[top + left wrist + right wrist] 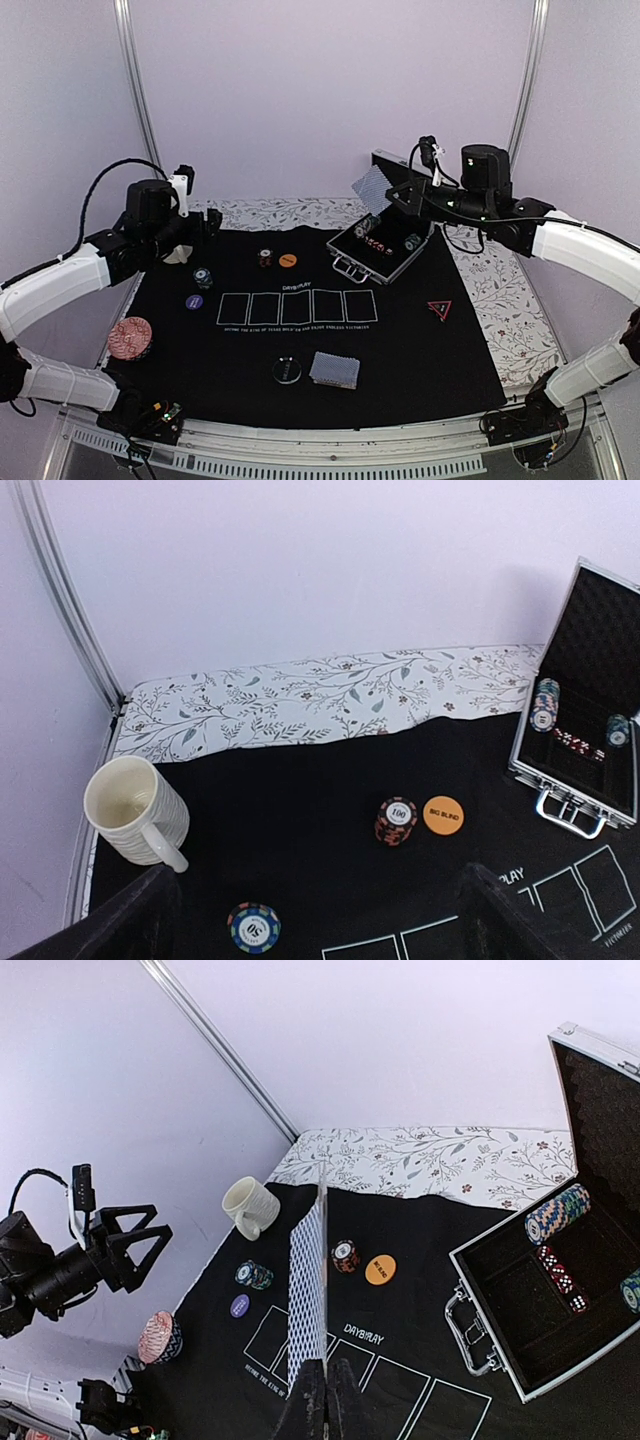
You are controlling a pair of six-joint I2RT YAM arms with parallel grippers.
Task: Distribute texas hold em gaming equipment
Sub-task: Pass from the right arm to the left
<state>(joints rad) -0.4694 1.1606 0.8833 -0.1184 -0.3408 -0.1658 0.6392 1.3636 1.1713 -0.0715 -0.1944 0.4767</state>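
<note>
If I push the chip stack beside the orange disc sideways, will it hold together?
Probably not: the chip stack looks like separate chips piled several high, so a side push likely shears it. The black mat looks like cloth, so it should drag, not glide.

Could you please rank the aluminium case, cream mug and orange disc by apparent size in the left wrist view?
1. aluminium case, though cropped by the frame
2. cream mug
3. orange disc
</note>
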